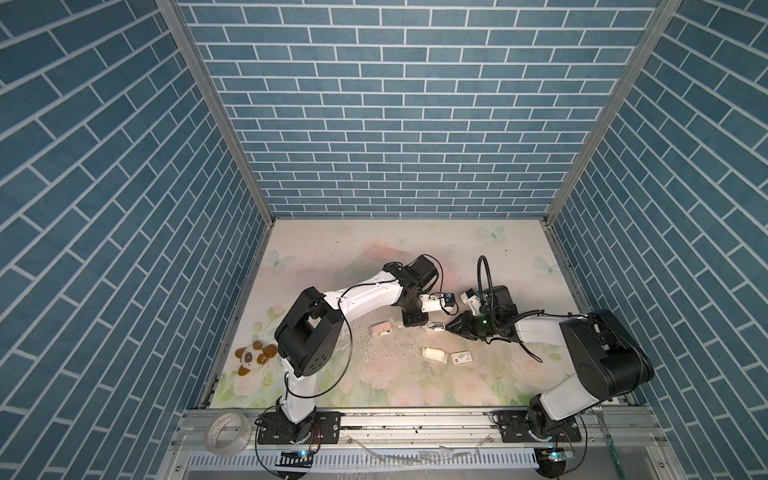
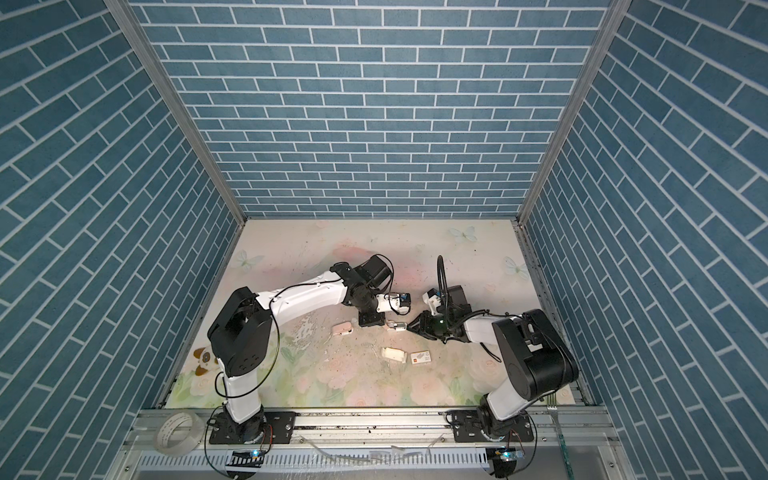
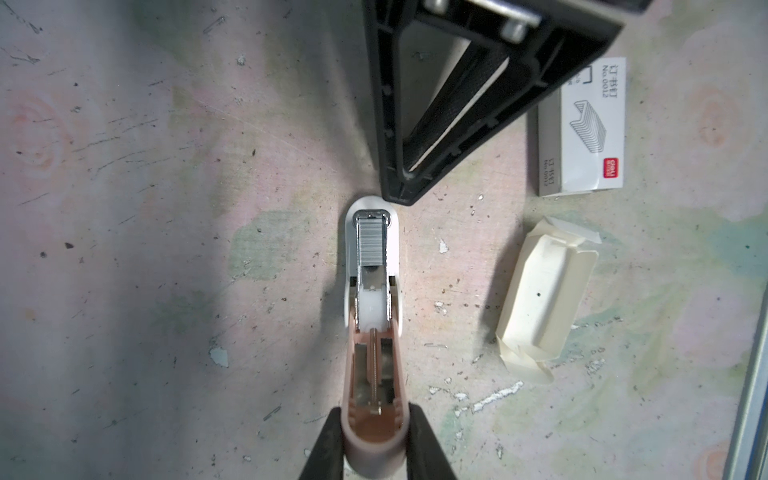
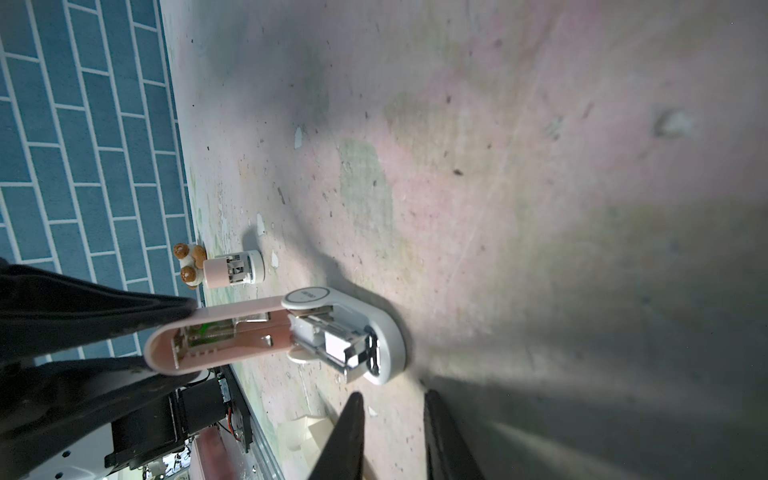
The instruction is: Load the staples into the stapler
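We are pinching the pink lid (image 4: pixel 249 345) of the stapler (image 3: pixel 372 307) in the left pincer (image 3: pixel 374 409), holding it swung up from the white base, which is sitting flat on the bench (image 3: pixel 166 208). The staples (image 3: pixel 372 243) are lying as a silver strip at the front of the open magazine. The cardboard tray (image 3: pixel 544 299) nearby is showing empty. The right pincer (image 4: pixel 392 395) is hanging just at the stapler's nose, its fingers slightly spread with nothing between them. We cannot tell whether it is touching the base.

We are judging that the loading is done and that closing is the step in hand. To do it well, we are aiming to swing the lid down along its hinge arc rather than shoving it sideways, so the base is not skidding. The right pincer could be bracing the nose meanwhile. We are also checking that the strip is lying flat between the rails, since a tilted strip would be jamming the lid.
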Robot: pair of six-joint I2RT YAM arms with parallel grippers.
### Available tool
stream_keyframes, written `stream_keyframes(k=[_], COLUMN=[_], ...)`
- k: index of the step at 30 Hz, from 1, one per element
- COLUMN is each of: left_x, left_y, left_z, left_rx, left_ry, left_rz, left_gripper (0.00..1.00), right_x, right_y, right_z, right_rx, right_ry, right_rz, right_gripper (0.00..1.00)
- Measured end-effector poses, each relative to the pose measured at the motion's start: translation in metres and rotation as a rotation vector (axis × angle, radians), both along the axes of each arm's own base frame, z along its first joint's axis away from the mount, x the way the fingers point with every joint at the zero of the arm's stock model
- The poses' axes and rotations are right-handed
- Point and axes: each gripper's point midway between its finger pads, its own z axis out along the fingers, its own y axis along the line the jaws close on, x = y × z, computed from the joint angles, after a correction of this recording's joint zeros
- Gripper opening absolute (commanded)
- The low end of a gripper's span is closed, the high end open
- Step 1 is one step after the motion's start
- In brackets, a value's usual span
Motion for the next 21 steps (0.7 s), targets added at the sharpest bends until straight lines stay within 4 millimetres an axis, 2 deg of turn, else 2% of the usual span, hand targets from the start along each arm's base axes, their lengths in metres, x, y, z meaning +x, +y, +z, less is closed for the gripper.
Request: stream_keyframes(k=[11,21], left_x=[0.001,0.001], left_y=[-0.005,-0.031], left_z=[0.001,0.003], left_rx=[0.014,-0.017], left_ry=[0.003,-0.011], left_rz=[-0.011,-0.049], left_gripper=[0.13,0.12], right_x=[0.008,0.01], right_y=[0.004,0.005], right_z=[-0.001,-0.001], right_rx=[0.009,0.011], right_ry=[-0.006,-0.011], right_rz=[0.004,0.004], right_gripper=[0.27,0.26])
